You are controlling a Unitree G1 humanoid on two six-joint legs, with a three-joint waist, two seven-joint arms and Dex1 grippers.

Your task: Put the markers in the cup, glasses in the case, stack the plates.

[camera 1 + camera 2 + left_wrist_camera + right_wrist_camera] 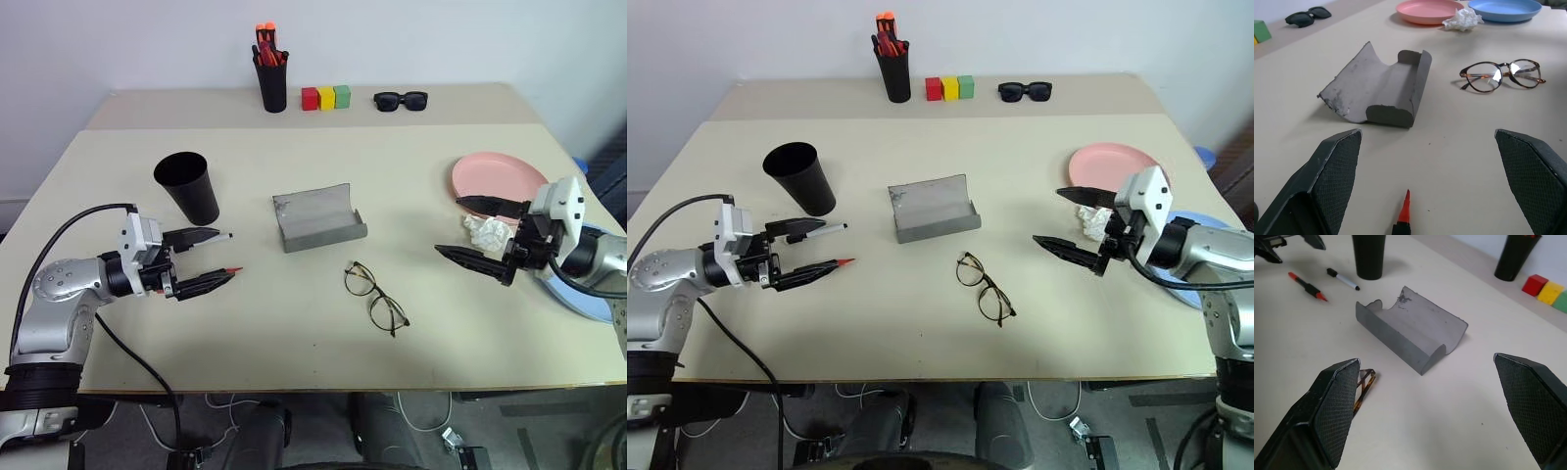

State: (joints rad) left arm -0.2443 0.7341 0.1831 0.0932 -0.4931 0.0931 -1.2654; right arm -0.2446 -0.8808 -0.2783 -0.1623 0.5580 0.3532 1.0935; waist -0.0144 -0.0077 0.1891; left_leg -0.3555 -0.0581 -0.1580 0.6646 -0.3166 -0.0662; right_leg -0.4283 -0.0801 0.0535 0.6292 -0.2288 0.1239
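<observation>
Both claws hover spread and empty: markers [823, 231] under the left claw [813, 250], tissue [487, 231] just behind the right claw [470, 233].

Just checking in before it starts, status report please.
Both grippers' jaws open, empty: left, right. Markers, glasses loose on table; case open. Crumpled tissue beside pink plate.

A: Where do your markers [1308, 285] and glasses [375, 298] lie?

B: Both markers lie flat beside your upright black cup [187, 186]; the glasses rest folded just before your open grey case [317, 217].

A: The plates?

B: Pink plate [498, 177] and blue plate [1505, 9] sit side by side, unstacked.
</observation>
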